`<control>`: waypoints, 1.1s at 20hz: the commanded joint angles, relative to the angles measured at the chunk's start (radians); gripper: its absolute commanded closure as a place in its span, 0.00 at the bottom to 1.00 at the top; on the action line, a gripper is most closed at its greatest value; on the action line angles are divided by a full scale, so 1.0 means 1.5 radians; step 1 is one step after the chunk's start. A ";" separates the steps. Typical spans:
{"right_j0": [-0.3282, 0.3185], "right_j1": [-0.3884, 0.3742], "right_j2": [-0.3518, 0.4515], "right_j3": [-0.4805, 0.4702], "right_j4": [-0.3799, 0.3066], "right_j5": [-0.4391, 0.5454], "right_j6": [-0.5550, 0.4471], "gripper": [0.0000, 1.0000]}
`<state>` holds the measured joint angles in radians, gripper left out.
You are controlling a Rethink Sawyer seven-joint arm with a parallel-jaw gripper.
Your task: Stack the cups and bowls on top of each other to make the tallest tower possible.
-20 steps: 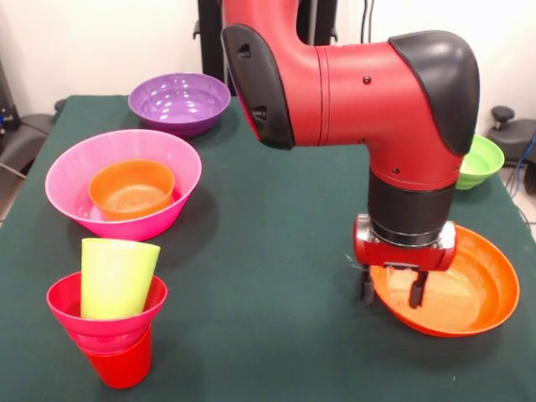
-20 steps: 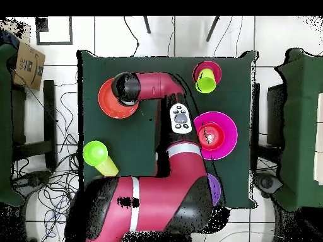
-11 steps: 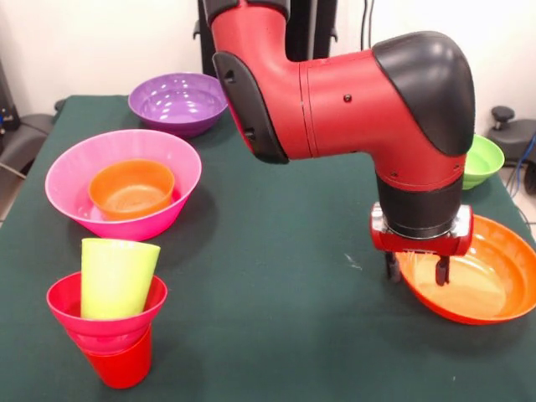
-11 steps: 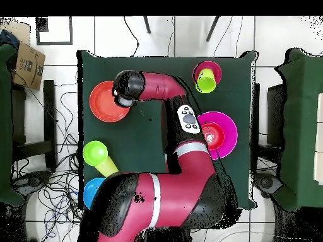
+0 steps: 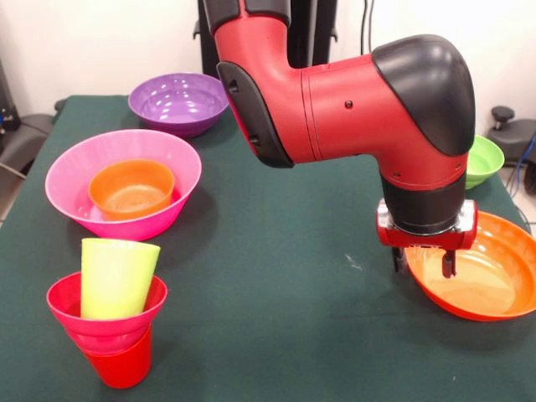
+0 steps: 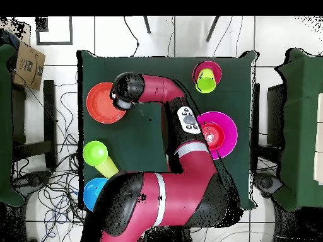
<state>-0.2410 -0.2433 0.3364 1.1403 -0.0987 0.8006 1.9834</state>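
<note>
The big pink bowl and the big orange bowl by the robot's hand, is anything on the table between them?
No. Between the pink bowl and the large orange bowl, the front view shows only bare green tablecloth.

Robotics lab setup. Table with green cloth [image 6: 151, 132] sits on a white tiled floor [image 6: 113, 38]; loose cables [image 6: 57, 183] run all around the table, cardboard box [image 6: 28, 63] beside it, black office chairs [image 5: 21, 138] at its edges.

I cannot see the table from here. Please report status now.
Gripper fingers open, straddling the large orange bowl's rim. Bowl on the table, flat. Nothing in the way.
</note>
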 commanded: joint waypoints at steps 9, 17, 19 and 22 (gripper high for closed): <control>0.011 -0.012 0.012 0.060 -0.100 -0.053 -0.083 0.00; 0.018 -0.014 0.001 0.063 -0.121 -0.086 -0.047 1.00; 0.018 -0.011 -0.001 0.063 -0.120 -0.090 -0.045 1.00; 0.021 -0.009 -0.004 0.061 -0.117 -0.089 -0.040 1.00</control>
<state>-0.2267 -0.2784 0.3370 1.1884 -0.1776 0.7307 1.9834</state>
